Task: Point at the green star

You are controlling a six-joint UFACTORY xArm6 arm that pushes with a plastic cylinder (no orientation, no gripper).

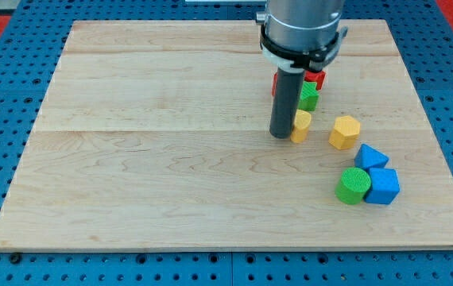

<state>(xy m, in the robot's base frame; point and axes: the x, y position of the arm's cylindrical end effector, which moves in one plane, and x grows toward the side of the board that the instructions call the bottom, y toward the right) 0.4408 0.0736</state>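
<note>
The green star lies on the wooden board right of centre, partly hidden behind the dark rod. My tip rests on the board just below and left of the star. It touches or nearly touches a small yellow block on its right. A red block sits just above the green star, mostly hidden by the arm.
A yellow hexagonal block lies right of the tip. Lower right sit a blue triangular block, a blue cube and a green cylinder close together. The arm's grey body stands over the board's top, right of the middle.
</note>
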